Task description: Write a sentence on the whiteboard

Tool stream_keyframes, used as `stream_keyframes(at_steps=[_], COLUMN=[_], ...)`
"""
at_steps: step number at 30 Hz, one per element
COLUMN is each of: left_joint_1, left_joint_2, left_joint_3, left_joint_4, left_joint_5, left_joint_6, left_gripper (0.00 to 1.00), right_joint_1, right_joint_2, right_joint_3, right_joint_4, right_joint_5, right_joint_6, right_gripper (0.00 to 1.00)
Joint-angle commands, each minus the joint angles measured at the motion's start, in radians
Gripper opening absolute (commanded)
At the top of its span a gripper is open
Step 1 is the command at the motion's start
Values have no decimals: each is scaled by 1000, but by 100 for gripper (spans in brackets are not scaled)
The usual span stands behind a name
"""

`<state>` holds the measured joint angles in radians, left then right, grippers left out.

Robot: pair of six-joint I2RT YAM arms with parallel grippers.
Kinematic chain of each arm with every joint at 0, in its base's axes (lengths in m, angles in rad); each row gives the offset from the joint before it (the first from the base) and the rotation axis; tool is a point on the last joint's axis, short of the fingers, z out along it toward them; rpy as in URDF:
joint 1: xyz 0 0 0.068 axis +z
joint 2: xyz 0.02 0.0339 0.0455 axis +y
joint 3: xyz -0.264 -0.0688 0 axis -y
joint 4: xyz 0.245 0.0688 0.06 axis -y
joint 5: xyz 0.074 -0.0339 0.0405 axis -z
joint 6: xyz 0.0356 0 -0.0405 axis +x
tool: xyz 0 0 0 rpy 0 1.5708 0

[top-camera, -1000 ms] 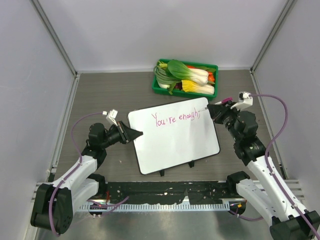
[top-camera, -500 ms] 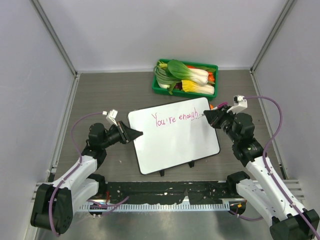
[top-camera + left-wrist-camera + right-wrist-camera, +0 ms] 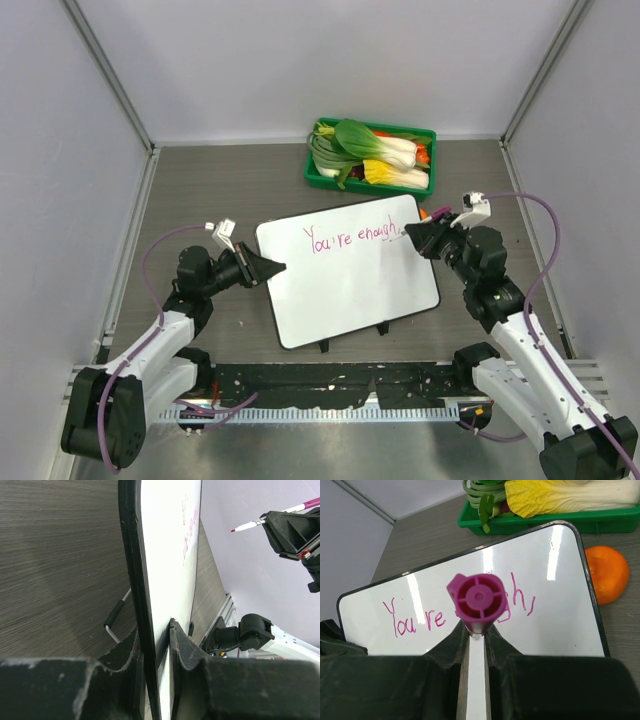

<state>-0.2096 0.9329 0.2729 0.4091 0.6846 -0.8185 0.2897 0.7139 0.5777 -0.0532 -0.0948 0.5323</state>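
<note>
The left gripper (image 3: pixel 154 630) is clenched on the left rim of the whiteboard (image 3: pixel 350 290), probably pinning it flat so pen strokes cannot push it. The right gripper (image 3: pixel 475 630) grasps a magenta marker (image 3: pixel 478 597) between its jaws, tip raised just off the board; just beyond that tip the sentence (image 3: pixel 350 238) reads "You're enough,"; right of these jaws lies an orange (image 3: pixel 606 574); farther off, a green vegetable tray (image 3: pixel 545 526).

In the upper middle of the top view, a green tray (image 3: pixel 428 134) on the grey table (image 3: pixel 200 190) holds bok choy (image 3: pixel 385 148) and a yellow-leaved cabbage (image 3: pixel 395 176). An orange (image 3: pixel 606 574) lies just below the tray's right end.
</note>
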Motion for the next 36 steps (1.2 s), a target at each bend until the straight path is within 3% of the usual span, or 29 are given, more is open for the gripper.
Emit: stream_keyframes(at_steps=[1, 11, 25, 36], left_joint_1=[1, 1, 1, -1], left_joint_2=[18, 17, 18, 21], left_joint_3=[-11, -12, -12, -9], left_joint_4=[-110, -110, -110, -108], left_joint_5=[-145, -149, -148, -143], left_joint_6=[208, 203, 205, 206], left_gripper=[0, 0, 0, 0], right_joint_1=[-3, 57, 477, 505], right_joint_2=[2, 42, 159, 180], right_joint_3=[-12, 10, 96, 103], right_joint_4=[47, 87, 131, 162], right_joint_5=[-23, -10, 299, 314], right_joint_6=[-11, 4, -12, -11], right_gripper=[1, 1, 1, 1])
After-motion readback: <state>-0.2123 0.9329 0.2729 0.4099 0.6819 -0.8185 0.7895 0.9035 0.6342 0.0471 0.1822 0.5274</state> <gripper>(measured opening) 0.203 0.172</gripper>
